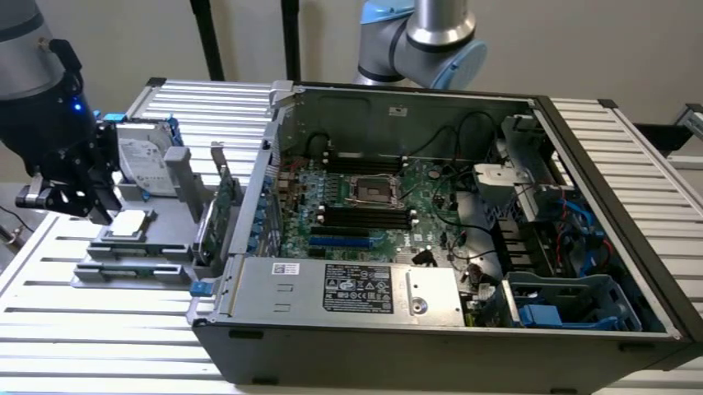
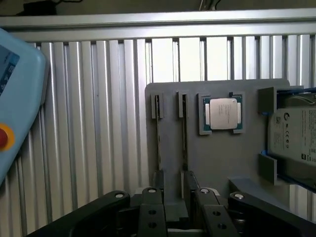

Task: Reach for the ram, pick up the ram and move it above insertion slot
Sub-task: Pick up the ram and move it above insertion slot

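Note:
A thin, dark, greenish strip, the ram [image 2: 184, 143] seen edge-on, stands in a narrow slot of the grey holder [image 2: 222, 158]. A similar strip [image 2: 158, 143] fills the neighbouring slot. My gripper [image 2: 175, 212] hovers over the holder's near end, open, its two black fingers [image 2: 152, 210] apart with nothing between them. In the exterior view the gripper [image 1: 82, 206] hangs over the holder [image 1: 132, 263] at the left, outside the open computer case [image 1: 439, 337]. The black memory slots [image 1: 363, 218] lie on the motherboard inside the case.
On the holder sit a CPU [image 2: 223, 113] and a hard drive [image 2: 296, 136]. A green expansion card [image 1: 225, 202] stands upright between the holder and the case wall. A teach pendant [image 2: 17, 98] lies beside the holder. A second arm [image 1: 429, 41] stands behind the case.

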`<state>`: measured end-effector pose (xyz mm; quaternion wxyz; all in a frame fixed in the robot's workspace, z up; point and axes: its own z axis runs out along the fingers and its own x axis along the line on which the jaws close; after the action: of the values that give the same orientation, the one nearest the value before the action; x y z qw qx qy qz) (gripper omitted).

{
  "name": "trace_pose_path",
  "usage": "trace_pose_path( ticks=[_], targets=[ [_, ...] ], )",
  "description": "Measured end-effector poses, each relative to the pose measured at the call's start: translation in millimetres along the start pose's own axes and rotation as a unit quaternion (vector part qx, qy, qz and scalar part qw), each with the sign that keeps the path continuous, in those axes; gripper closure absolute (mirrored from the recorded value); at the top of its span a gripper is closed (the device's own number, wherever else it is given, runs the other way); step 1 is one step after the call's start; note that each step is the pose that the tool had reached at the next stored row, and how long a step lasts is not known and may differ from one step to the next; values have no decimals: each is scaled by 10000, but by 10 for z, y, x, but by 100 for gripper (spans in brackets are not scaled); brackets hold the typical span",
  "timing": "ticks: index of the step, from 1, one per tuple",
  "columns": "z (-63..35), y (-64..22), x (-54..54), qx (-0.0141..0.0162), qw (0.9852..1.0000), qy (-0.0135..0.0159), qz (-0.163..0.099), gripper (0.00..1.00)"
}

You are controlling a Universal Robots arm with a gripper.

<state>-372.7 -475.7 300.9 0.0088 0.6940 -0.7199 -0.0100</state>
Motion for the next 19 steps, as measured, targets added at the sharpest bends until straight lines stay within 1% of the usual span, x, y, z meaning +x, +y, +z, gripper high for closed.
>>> trace_pose_path(
  ticks=[14, 19],
  targets=[
    [254, -6, 2, 0, 10000, 1, -30, 69],
    [344, -9, 28, -1, 10000, 1, -31, 69]
  ],
)
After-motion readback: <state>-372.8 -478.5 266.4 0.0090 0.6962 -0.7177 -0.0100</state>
